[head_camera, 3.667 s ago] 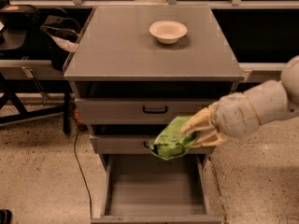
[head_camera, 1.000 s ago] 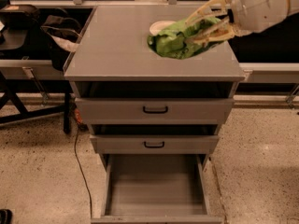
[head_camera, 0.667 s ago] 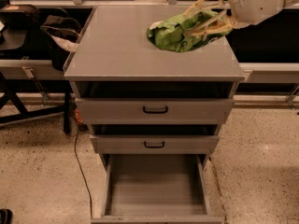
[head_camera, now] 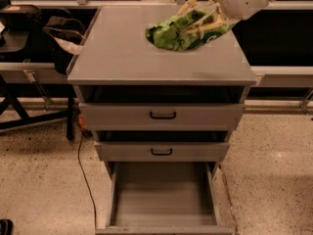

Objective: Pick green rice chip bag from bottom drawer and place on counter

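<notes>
The green rice chip bag [head_camera: 180, 34] is a crinkly lime-green bag held over the right rear part of the counter [head_camera: 122, 53]. My gripper [head_camera: 200, 18] reaches in from the upper right and its pale fingers are shut on the bag. The bag hangs above the counter. The bottom drawer [head_camera: 164, 199] is pulled out at the foot of the cabinet and its flat grey inside shows nothing in it. The bag and gripper hide the cream bowl.
Two shut drawers with black handles [head_camera: 163, 115] sit above the open one. A dark bag [head_camera: 61, 35] lies on a low bench left of the cabinet. A black cable [head_camera: 83, 175] runs down the speckled floor on the left.
My gripper has lifted the bag from in front of the drawers up over the counter, then shifted it slightly left above the rear of the top.
</notes>
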You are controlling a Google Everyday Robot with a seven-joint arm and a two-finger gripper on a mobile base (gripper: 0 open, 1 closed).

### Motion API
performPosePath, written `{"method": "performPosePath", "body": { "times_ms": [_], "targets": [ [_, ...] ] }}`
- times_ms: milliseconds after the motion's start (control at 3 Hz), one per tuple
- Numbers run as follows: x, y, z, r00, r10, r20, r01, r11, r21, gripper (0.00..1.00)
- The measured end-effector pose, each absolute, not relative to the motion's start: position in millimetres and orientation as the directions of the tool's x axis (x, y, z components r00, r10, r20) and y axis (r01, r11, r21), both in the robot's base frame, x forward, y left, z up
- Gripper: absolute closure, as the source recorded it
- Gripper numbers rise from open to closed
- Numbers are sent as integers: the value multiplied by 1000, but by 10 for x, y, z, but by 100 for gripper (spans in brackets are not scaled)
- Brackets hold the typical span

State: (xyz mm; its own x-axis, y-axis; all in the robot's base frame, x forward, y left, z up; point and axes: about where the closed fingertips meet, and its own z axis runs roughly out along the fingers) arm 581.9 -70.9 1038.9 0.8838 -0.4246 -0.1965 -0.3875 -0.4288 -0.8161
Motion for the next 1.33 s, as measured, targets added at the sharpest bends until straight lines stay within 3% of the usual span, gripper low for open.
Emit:
{"method": "performPosePath", "body": {
  "times_ms": [667,1333],
  "targets": [
    [6516,-477,10505,879,-459,-129,-359,-460,-812,100],
    [6891,-419,10219,846,-508,-162,-429,-468,-773,100]
  ]
}}
